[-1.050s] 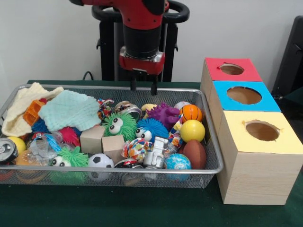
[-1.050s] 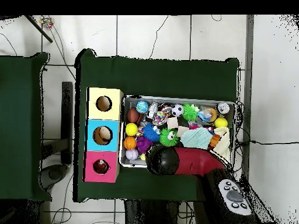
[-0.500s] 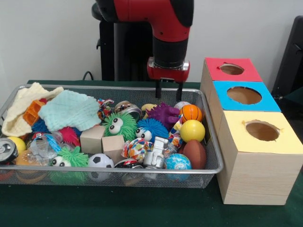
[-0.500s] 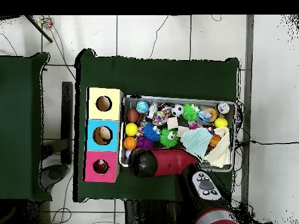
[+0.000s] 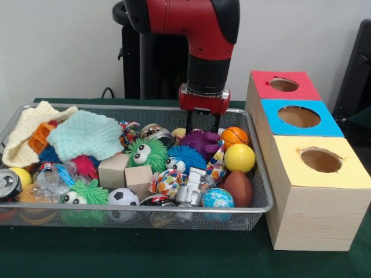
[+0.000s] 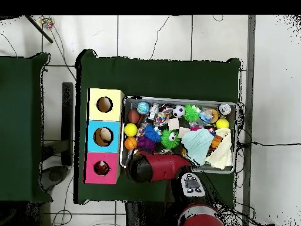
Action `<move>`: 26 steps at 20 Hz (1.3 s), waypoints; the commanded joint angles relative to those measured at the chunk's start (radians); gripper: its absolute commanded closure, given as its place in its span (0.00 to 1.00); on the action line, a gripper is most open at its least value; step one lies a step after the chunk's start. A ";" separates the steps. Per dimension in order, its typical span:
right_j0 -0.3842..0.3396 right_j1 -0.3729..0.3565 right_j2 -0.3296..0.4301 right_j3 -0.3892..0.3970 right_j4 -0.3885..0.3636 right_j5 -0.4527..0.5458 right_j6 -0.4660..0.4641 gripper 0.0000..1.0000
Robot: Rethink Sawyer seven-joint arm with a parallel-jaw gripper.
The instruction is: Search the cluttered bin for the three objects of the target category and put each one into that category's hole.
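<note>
Green counter (image 5: 174,260). Wire bin (image 5: 255,174) of mixed toys; at its 3 o'clock side in the front view, three boxes in a row with holes: red (image 5: 284,85), blue (image 5: 299,117), yellow (image 5: 320,160). Arm descends at the bin's far rim. Gripper (image 5: 202,123) open, fingers behind the purple spiky toy (image 5: 200,142). Orange basketball (image 5: 234,136) at its 3 o'clock, yellow ball (image 5: 239,157) nearer the camera.
</note>
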 commanded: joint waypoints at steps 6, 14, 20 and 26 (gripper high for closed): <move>0.045 0.134 -0.102 -0.120 -0.016 0.079 0.068 0.00; 0.033 0.161 -0.065 -0.117 0.023 0.082 0.077 0.00; -0.036 0.164 0.027 -0.087 0.063 0.126 0.068 0.00; -0.072 0.149 0.060 -0.072 0.101 0.254 0.051 0.00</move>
